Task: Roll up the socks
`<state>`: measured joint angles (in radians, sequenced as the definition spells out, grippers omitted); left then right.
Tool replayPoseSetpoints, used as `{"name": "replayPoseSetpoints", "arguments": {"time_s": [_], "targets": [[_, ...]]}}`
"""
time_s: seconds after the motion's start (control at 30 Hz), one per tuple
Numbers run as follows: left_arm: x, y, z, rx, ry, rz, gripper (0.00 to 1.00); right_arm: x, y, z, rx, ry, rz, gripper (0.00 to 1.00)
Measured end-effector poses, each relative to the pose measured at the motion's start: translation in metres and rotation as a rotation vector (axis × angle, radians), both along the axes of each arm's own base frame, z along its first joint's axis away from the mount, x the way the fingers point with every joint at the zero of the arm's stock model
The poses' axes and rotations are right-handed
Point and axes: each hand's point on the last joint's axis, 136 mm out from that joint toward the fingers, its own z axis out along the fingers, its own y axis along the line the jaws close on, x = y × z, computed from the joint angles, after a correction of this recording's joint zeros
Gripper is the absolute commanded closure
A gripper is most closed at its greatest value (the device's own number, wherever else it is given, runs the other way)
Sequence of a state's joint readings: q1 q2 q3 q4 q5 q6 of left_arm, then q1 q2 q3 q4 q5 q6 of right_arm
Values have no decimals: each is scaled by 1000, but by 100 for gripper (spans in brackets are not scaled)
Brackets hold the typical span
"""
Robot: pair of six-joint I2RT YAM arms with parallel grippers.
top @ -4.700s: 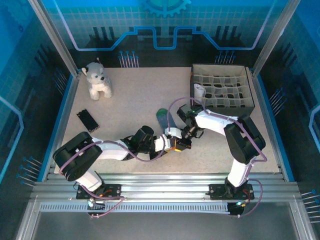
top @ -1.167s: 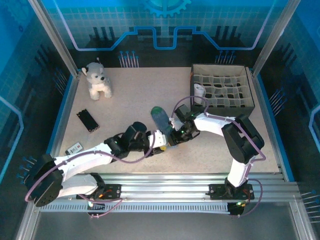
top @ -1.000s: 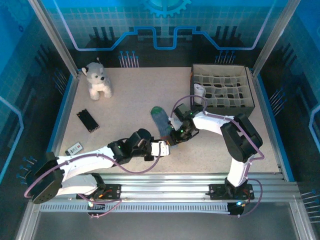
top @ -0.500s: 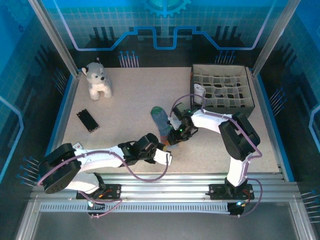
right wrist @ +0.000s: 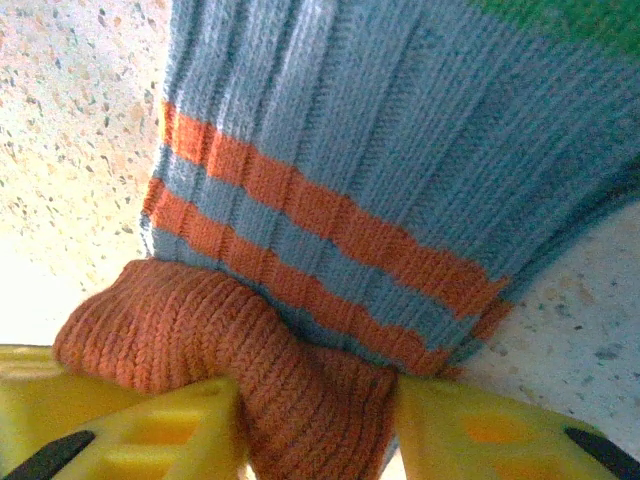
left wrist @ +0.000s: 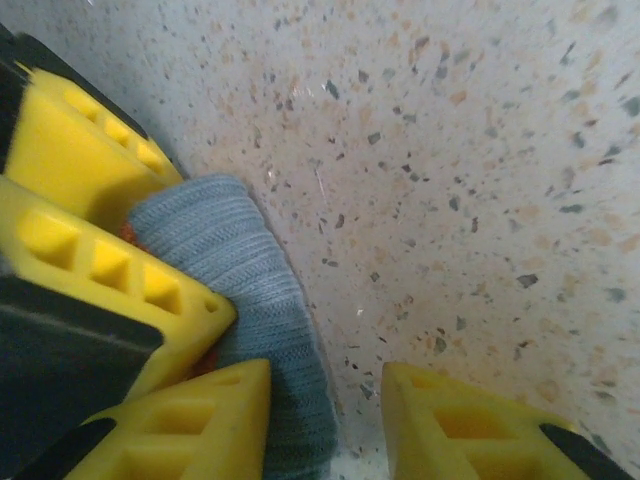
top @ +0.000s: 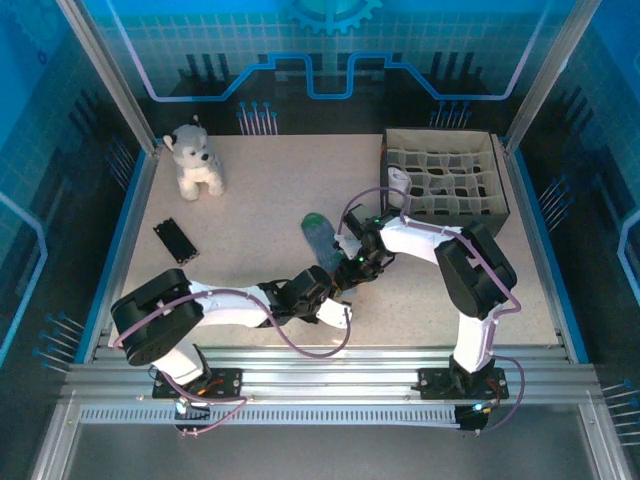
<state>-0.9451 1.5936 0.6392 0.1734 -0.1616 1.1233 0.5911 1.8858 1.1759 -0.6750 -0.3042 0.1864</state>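
Teal sock (top: 322,238), lying flat near the middle of the counter (top: 250,190), green toe pointing away from my bases and cuff toward them. Seen from my right wrist, the knit is ribbed: a grey-blue leg band crossed by two orange stripes, ending in a solid orange cuff that is bunched into a thick fold. The green part lies at the far end.

My right end effector (right wrist: 315,425) has its two yellow fingers closed on that bunched orange cuff, the fabric bulging between and above them. The right arm rises from its base, bends at the elbow over the right half of the counter, and reaches left to the sock's near end.

My left end effector (left wrist: 328,420) stands partly open and grips nothing. Bare counter shows in its gap, and the grey-blue edge of the sock lies against one finger (left wrist: 215,415). The left arm lies low along the near edge, forearm running rightward, its tip just beside my right end effector.
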Motion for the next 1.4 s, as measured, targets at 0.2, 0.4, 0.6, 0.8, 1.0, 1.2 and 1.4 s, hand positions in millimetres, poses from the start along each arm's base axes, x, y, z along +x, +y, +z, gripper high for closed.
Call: {"name": "replayPoseSetpoints", "arguments": {"time_s": [0.2,0.4,0.6,0.8,1.0,1.2,1.4], "targets": [[8,3,0,-27,7,42,63,0,0,0,-4,9,4,58],[22,14,15,-141,65,123,62,0,1,0,2,10,16,58],[25,23,17,-177,135,158,63,0,0,-1,10,18,22,59],[17,22,22,-196,172,147,63,-1,0,-1,14,27,26,59],[5,14,45,-267,200,91,65,-1,0,-1,20,39,32,58],[-2,11,47,-263,243,65,66,-1,1,-1,21,45,36,59],[1,7,44,-243,251,54,67,-1,0,-1,23,58,35,59]]}}
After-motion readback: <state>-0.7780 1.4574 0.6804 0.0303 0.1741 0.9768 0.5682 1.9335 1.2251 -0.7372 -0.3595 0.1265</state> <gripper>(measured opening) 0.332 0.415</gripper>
